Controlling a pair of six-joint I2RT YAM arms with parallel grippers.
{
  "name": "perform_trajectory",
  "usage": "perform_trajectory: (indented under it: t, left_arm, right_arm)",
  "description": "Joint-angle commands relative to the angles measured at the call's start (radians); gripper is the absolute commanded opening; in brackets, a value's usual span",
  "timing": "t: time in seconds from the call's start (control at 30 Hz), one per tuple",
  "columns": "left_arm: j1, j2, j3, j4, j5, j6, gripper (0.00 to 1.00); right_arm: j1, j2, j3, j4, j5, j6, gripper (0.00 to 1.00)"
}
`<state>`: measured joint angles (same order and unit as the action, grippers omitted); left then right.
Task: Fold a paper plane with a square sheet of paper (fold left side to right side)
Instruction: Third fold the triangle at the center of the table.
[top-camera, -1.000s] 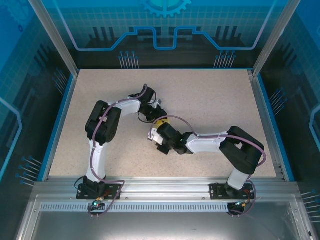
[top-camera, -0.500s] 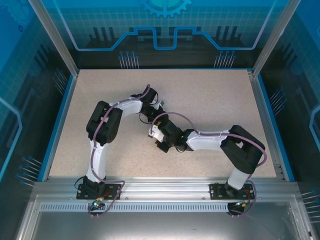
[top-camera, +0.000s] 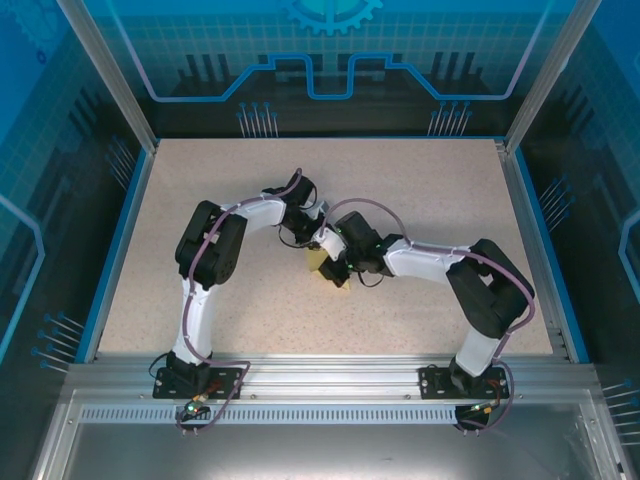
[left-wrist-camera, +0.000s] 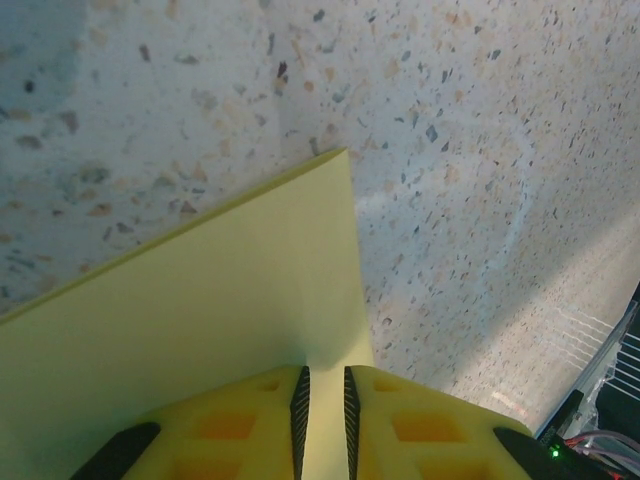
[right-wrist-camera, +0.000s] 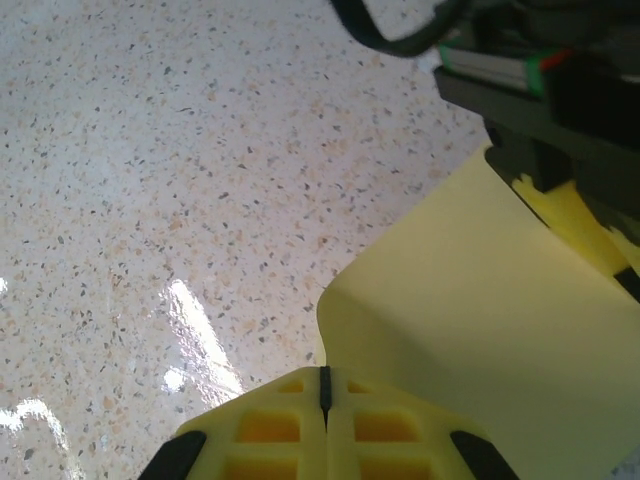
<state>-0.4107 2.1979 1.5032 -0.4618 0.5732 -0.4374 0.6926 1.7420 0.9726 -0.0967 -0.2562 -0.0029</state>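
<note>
At the middle of the speckled table (top-camera: 430, 190), the right gripper (right-wrist-camera: 324, 390) is pressed together, pinching a curled corner of the square sheet of paper (right-wrist-camera: 480, 300). Just beyond, the left gripper (left-wrist-camera: 325, 400) straddles the sheet's far edge, a narrow slit apart; whether it grips, I cannot tell.
</note>
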Motion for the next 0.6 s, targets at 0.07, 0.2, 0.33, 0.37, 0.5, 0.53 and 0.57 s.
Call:
perform_trajectory:
  t: [0.07,0.2,0.33,0.37,0.5,0.53,0.57]
  left_arm:
    - [-0.005,0.040,0.014,-0.056,-0.022,0.029,0.21]
    - [-0.008,0.040,0.015,-0.057,-0.023,0.029,0.20]
    - [-0.008,0.042,0.015,-0.056,-0.024,0.030,0.20]
    - [-0.008,0.043,0.017,-0.056,-0.025,0.031,0.20]
    - [-0.010,0.045,0.017,-0.056,-0.027,0.030,0.20]
    - [-0.009,0.045,0.017,-0.055,-0.027,0.031,0.20]
    - [-0.008,0.045,0.018,-0.057,-0.029,0.031,0.20]
  right_arm:
    - [-0.084,0.044,0.023,-0.043,-0.157,0.100,0.00]
    - [-0.133,0.066,0.023,-0.033,-0.209,0.144,0.00]
    - [-0.167,0.078,0.019,-0.010,-0.259,0.171,0.00]
    - [-0.173,0.083,0.022,-0.009,-0.264,0.174,0.00]
    - [-0.189,0.106,0.043,-0.029,-0.264,0.175,0.00]
    - [-0.192,0.113,0.051,-0.036,-0.261,0.178,0.00]
    - [-0.195,0.120,0.060,-0.044,-0.256,0.182,0.00]
